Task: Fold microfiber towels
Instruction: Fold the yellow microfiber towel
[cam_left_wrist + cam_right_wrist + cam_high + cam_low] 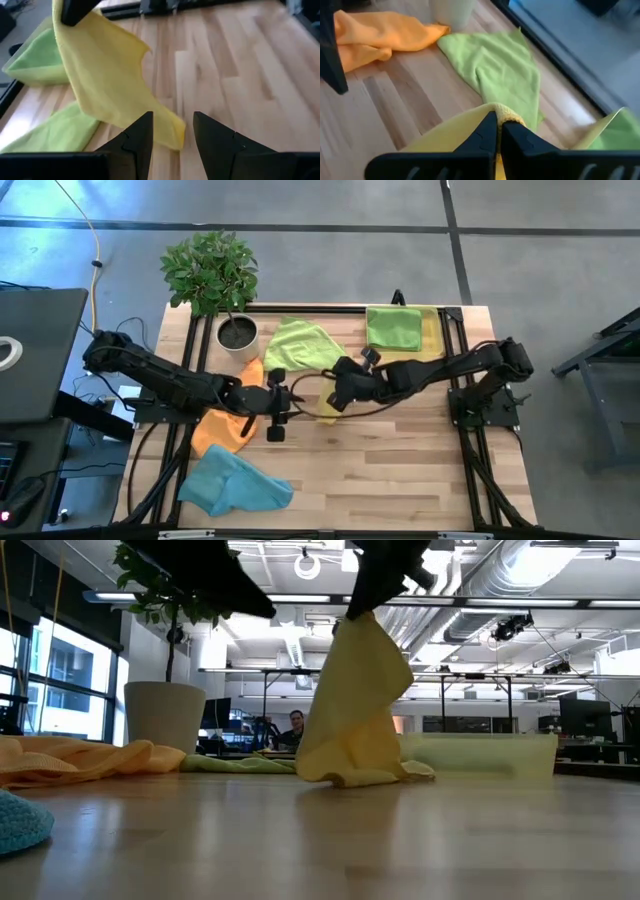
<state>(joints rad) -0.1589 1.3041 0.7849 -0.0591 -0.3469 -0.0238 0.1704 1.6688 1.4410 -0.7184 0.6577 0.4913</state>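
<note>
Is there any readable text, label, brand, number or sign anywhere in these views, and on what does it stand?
None readable in any view.
Yellow towel, orange towel, green towel, blue towel: plain, no tags showing.
Plant pot: no marking.
Yellow tray: no marking.
Room behind the table: no text readable.

Open-plan lab (exposed ceiling ducts point(560, 585))

Even, bright indoor light fills every view. In the low view, white ceiling lamps point(308, 562) glare at the upper centre, windows point(60, 680) shine at the left, and the pale wooden table point(330, 840) blurs toward the bottom edge, carrying a soft sheen. Shadows overhead stay faint. Both wrist views look soft, edges smeared.
</note>
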